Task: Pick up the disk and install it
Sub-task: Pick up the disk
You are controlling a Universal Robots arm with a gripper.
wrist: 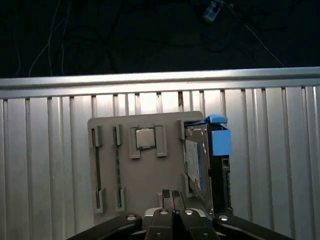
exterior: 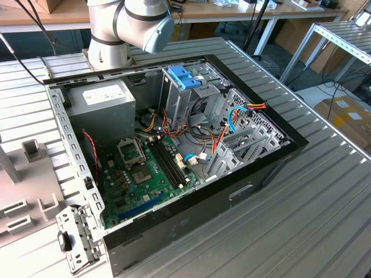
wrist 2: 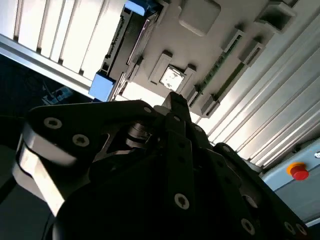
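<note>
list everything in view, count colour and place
computer case: one, black, open on the table
power supply: one, grey, case corner by the arm
motherboard: one, green, case floor
bracket: one, blue, atop the drive cage
tray: one, grey, on the table
disk: one, silver with blue rails, on edge in the tray
chip: one, silver, tray pocket
arm: one, grey and blue, behind the case
gripper: one, black, shut, facing the tray

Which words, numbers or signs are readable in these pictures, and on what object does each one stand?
No text can be read anywhere.
White sticker on the power supply: print too small.
White-and-blue label on the disk, in the first wrist view: blurred.
White labels on the cardboard box: too small.
</note>
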